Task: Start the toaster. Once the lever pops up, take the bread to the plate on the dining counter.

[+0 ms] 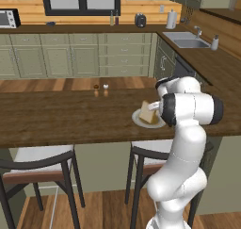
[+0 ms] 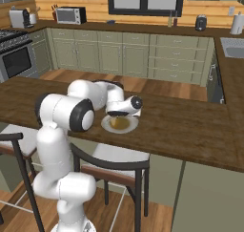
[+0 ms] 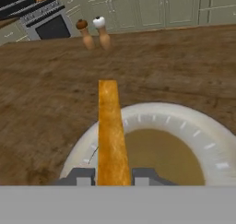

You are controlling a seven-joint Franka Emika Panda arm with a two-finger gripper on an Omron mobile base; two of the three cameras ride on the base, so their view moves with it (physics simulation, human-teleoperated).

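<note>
The bread (image 3: 110, 126) stands on edge between my two fingertips, a golden-tan slice seen edge-on over the far left rim of the off-white plate (image 3: 184, 121). My gripper (image 3: 114, 177) is shut on it. In the left base view the slice (image 1: 148, 112) leans upright on the plate (image 1: 139, 120), partly hidden behind my arm. The plate (image 2: 134, 125) lies on the dark wood dining counter (image 1: 61, 115), with my hand (image 2: 119, 115) right above it. The toaster (image 1: 140, 20) sits far off on the back worktop.
Brown and white shakers (image 3: 92, 32) stand at the counter's far side (image 1: 101, 86). Two stools (image 1: 37, 162) (image 2: 114, 164) sit under the near edge. A microwave (image 2: 70, 15) and a sink (image 1: 186, 38) are on the back worktops.
</note>
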